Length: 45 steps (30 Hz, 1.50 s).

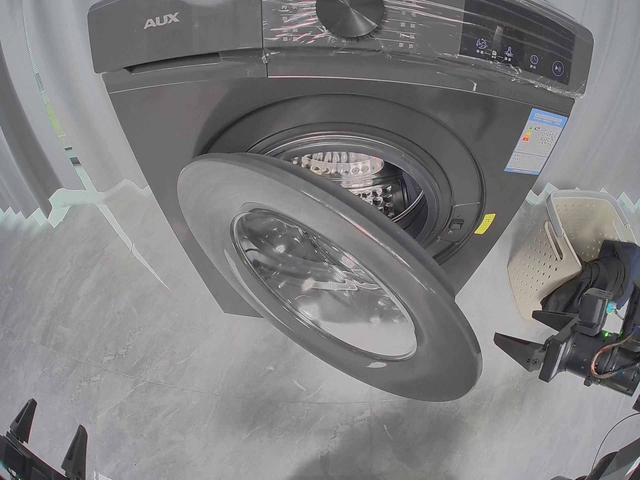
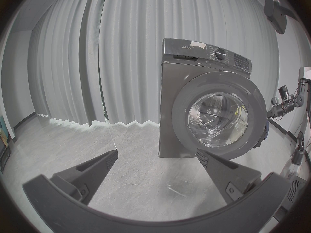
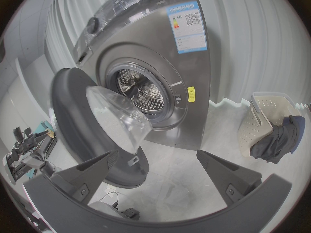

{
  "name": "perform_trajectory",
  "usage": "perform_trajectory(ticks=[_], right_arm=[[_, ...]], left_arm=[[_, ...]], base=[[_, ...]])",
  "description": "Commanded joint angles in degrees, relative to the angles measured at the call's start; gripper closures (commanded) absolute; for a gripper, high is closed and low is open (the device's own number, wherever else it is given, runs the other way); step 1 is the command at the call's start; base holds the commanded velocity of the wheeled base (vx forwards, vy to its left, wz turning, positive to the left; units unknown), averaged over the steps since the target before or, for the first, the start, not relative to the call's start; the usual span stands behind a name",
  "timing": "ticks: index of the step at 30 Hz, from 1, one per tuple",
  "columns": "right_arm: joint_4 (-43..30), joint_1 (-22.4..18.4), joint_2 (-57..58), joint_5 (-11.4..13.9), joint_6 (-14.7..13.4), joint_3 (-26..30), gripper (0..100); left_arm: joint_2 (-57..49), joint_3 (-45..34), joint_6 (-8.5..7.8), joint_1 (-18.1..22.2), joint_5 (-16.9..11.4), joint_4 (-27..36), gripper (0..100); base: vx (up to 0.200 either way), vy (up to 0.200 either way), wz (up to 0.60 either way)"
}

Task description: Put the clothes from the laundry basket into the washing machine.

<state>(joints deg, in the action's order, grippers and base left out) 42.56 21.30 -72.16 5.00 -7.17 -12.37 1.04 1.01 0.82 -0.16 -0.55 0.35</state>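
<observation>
Jaws of both grippers stand apart, holding nothing. The left gripper hangs low over the grey marbled floor, and the right gripper is near the cream perforated plastic laundry basket. Dark crumpled clothes hang over that basket's rim. The dark grey front-loading washing machine has its round glass-windowed door swung open, showing the steel drum.

The washing machine is dark grey with a metallic shine. Its door has a grey rim around clear glass, and the drum is silver with a dotted relief. The laundry basket is cream with rows of small holes. The clothes are black and dark blue. The floor is pale grey with marble veins.
</observation>
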Motion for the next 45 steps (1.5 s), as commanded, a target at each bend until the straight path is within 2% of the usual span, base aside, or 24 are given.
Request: perform_trajectory(ticks=[1,7,8,13,14,17,23,27,31,35,39,45], right_arm=[[0.25,0.68,-9.14,-1.13,-0.48,-2.66,0],[0.16,4.45,-10.11,-1.48,-0.57,-2.22,0],[0.16,6.39,-10.11,-1.48,-0.57,-1.86,0],[0.16,9.64,-9.76,-1.22,-1.18,-0.72,0],[0.16,12.01,-9.23,-1.13,-1.71,0.24,0],[0.16,14.12,-8.09,-1.31,-2.24,1.12,0],[0.25,13.07,-7.74,-2.01,-2.68,-0.19,0],[0.25,9.55,-12.66,-5.70,-3.99,-4.77,0],[0.33,8.67,-16.96,-7.46,-6.19,-8.37,0],[0.77,8.67,-22.06,-8.43,-6.63,-12.32,0],[4.73,8.94,-27.69,-9.83,-6.54,-14.70,0],[10.70,9.29,-33.75,-10.54,-6.19,-15.58,0]], left_arm=[[-1.04,-0.84,0.06,-0.02,-0.07,0.09,0],[-0.95,-0.84,-0.03,-0.02,0.02,0.09,0],[-0.95,-0.84,0.06,-0.02,0.02,0.00,0],[-0.95,-0.84,0.06,-0.02,0.02,0.09,0],[-1.04,-0.84,0.06,-0.02,0.02,0.09,0],[-1.04,-0.84,0.06,-0.02,0.02,0.00,0],[-1.04,-0.84,-0.03,-0.02,-0.07,0.09,0],[-0.95,-0.84,-0.03,-0.02,-0.07,0.00,0],[-0.95,-0.84,-0.03,-0.02,-0.07,0.00,0],[-1.04,-0.84,-0.03,-0.02,0.02,0.09,0],[-0.95,-0.84,-0.03,-0.02,0.02,0.00,0],[-0.95,-0.84,-0.03,-0.02,0.02,0.09,0]], base=[[0.000,0.000,0.00],[0.000,0.000,0.00],[0.000,0.000,0.00],[0.000,0.000,0.00],[0.000,0.000,0.00],[0.000,0.000,0.00],[0.000,0.000,0.00],[0.000,0.000,0.00],[0.000,0.000,0.00],[0.000,0.000,0.00],[0.000,0.000,0.00],[0.000,0.000,0.00]])
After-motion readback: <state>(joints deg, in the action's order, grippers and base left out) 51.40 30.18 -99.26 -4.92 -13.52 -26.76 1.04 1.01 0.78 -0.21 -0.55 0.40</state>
